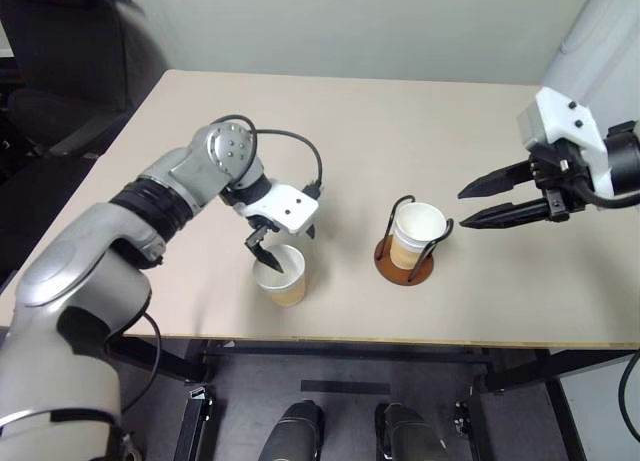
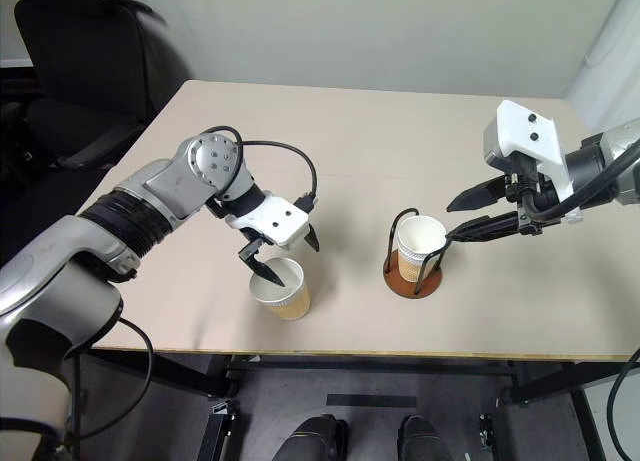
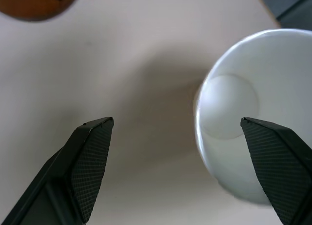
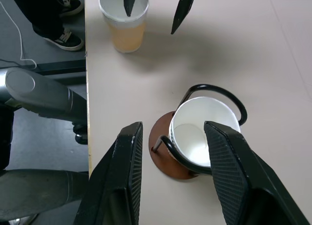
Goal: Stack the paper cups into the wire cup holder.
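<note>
A loose paper cup [image 1: 283,279] stands upright near the table's front edge, tan outside and white inside. My left gripper [image 1: 284,243] is open and points down over it, one finger [image 4: 129,3] dipped inside the cup's mouth and the other finger [image 4: 183,12] outside its wall. To the right stands the wire cup holder [image 1: 405,266], a reddish-brown disc with black wire loops, and a second paper cup [image 1: 417,229] sits upright inside it. My right gripper [image 1: 462,209] hovers open and empty just right of the holder, above the table.
The beige table [image 1: 420,121] stretches back and to both sides of the cups. Its front edge [image 1: 400,341] runs close to the loose cup. A black chair [image 2: 80,71] stands off the table's back left corner.
</note>
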{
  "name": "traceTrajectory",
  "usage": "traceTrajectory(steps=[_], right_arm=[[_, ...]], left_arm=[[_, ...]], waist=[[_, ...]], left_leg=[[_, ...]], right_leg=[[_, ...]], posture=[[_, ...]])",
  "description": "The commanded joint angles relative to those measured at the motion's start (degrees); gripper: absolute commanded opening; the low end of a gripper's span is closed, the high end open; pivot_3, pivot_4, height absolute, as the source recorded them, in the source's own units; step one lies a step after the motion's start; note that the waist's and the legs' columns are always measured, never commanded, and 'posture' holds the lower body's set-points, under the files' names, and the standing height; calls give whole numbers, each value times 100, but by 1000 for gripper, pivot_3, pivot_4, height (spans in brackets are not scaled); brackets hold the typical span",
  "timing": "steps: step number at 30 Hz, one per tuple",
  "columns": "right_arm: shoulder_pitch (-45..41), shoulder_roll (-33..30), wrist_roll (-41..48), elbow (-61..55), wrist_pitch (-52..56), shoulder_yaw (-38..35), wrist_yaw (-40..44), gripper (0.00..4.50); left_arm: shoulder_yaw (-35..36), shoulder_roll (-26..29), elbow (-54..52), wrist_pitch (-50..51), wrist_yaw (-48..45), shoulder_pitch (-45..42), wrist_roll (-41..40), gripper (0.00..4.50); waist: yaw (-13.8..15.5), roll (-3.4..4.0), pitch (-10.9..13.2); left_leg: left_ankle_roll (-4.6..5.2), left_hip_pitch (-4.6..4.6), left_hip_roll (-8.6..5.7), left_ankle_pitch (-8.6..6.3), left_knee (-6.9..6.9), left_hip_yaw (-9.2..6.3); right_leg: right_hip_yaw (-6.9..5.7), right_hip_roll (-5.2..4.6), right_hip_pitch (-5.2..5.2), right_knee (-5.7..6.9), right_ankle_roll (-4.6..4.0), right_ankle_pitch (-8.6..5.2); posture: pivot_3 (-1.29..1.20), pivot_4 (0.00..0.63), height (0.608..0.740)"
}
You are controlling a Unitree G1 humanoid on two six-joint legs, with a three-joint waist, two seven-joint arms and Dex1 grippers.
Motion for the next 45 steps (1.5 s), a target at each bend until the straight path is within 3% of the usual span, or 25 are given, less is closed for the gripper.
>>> traceTrajectory(steps=[1, 11, 12, 22, 35, 45], right_arm=[[-33, -114, 76, -95, -78, -297, -38, 1970], [144, -249, 23, 13, -200, -316, 27, 1970], [168, -270, -2, 60, -260, -314, 47, 1970], [300, -391, -417, 869, -987, -260, 145, 1970], [349, -659, -975, 1996, -1567, -322, 385, 1970], [972, -779, -566, 1490, -1667, -848, 622, 1970]], left_arm=[[160, 2, 54, -101, -171, 10, 23, 3944], [-330, 278, -26, 250, -171, -318, -508, 176], [-374, 276, 29, 265, -171, -409, -551, 20], [-406, -192, 1024, 146, -171, -1449, -699, 20], [655, -1497, 2819, -111, -171, -2866, -143, 20], [1282, -2133, 3049, -26, -171, -3151, 143, 20]], waist=[[2, 0, 0], [6, 0, 0], [11, 0, 0], [45, -2, 1], [63, -3, 4], [66, 2, 8]], left_leg=[[0, -1, 1, 0, 0, -1], [1, -1, 1, -1, 0, 0], [1, -1, 1, -1, 0, 1], [48, -3, -2, -29, 1, 1], [64, -6, -2, -38, -2, 22], [66, -6, 3, -40, 1, 42]], right_leg=[[0, -1, -1, 0, 0, 0], [-1, -1, 0, 0, 1, 1], [-2, 0, 0, 0, 1, 1], [-2, -8, 3, -4, 7, 6], [7, -5, 3, -17, 18, 5], [19, -8, 4, -21, 31, -4]], posture=[[0, 150, 740], [0, 150, 740], [0, 150, 740], [0, 150, 740], [0, 150, 740], [0, 150, 740]])
